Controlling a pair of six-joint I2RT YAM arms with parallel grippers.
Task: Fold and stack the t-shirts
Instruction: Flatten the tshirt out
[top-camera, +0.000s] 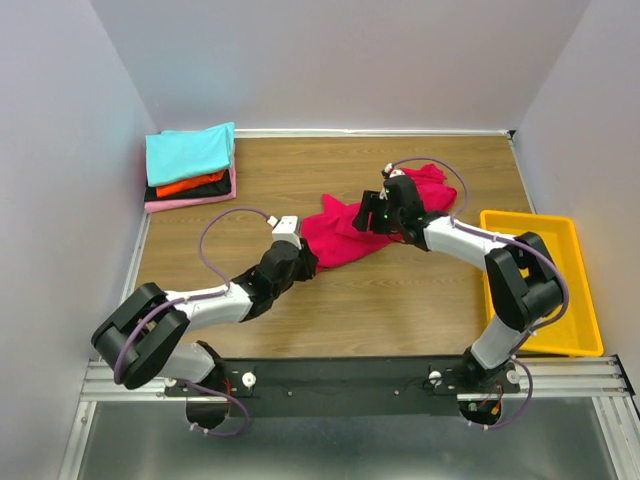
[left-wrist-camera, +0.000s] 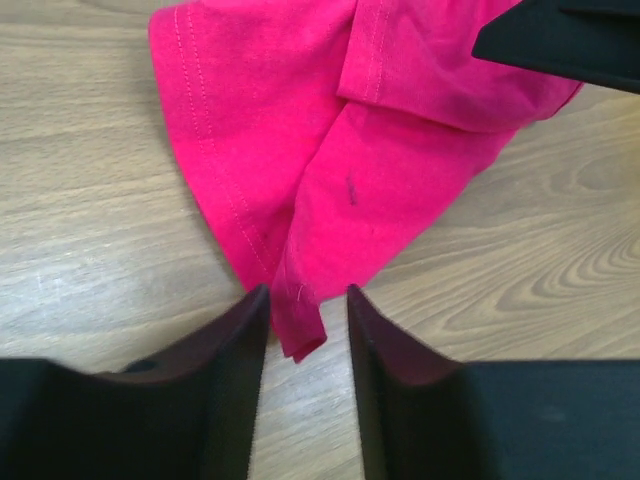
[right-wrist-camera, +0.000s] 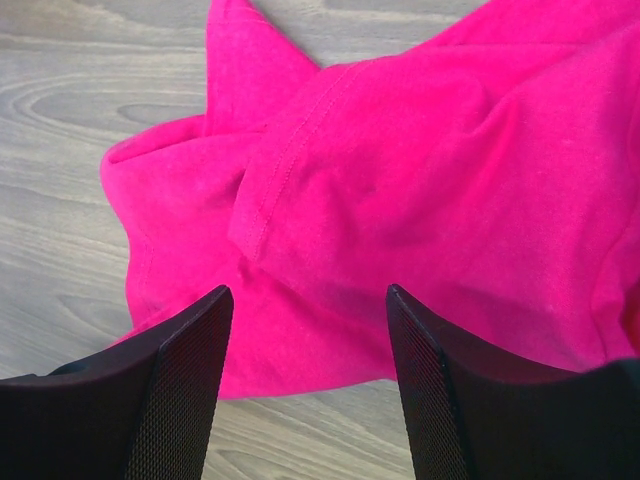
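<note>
Crimson t-shirt (top-camera: 345, 238) runs diagonally, near-left to far-right

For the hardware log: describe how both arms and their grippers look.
The left arm and right arm have white links between bulky black joints, each trailing a thin purple cable. The left gripper and right gripper have flat matte-black fingers; the right's inner pads show a fine mesh texture.
</note>
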